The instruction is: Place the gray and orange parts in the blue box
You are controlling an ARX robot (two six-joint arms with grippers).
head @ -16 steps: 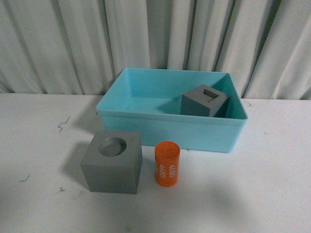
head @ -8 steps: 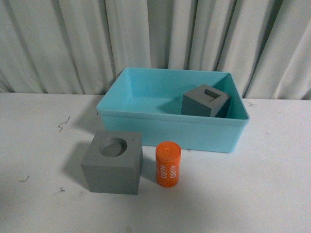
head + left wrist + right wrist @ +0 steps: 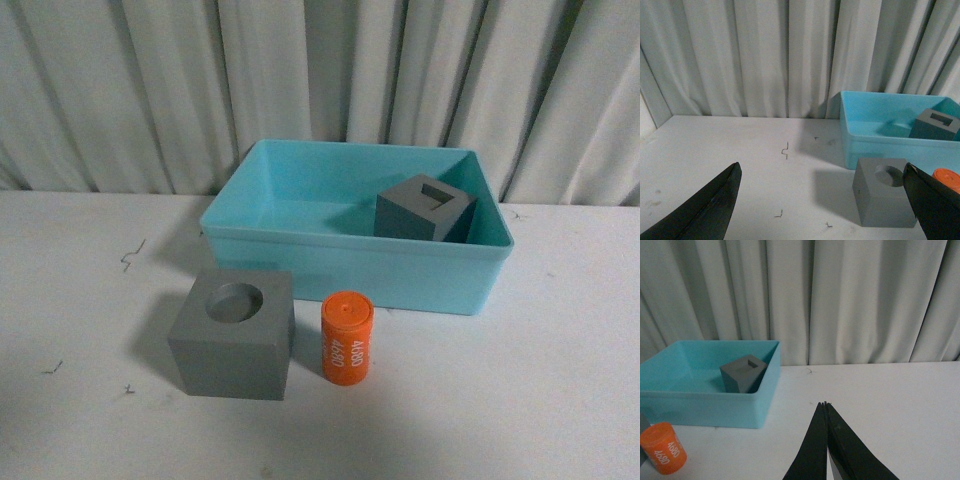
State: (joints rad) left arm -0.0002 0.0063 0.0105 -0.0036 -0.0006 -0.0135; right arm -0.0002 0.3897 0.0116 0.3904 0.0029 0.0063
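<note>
A gray cube with a round top recess [image 3: 232, 333] stands on the white table in front of the blue box [image 3: 340, 262]. An orange cylinder with white digits [image 3: 346, 335] stands upright just right of it. A second gray cube with a rectangular recess [image 3: 424, 209] sits inside the box at its right. No gripper shows in the front view. In the left wrist view my left gripper [image 3: 822, 172] is open and empty, its fingers [image 3: 715, 205] spread wide, short of the round-recess cube [image 3: 883, 191]. My right gripper [image 3: 824, 403] is shut and empty over bare table, right of the box [image 3: 710, 405].
Gray-white curtains [image 3: 320, 80] hang close behind the table's far edge. A few small dark marks [image 3: 131, 256] lie on the table left of the box. Bare white tabletop [image 3: 890, 405] stretches to the right of the box.
The view has shifted very slightly, so the cube and cylinder sit a couple of pixels further right. Nothing on the table has moved.
</note>
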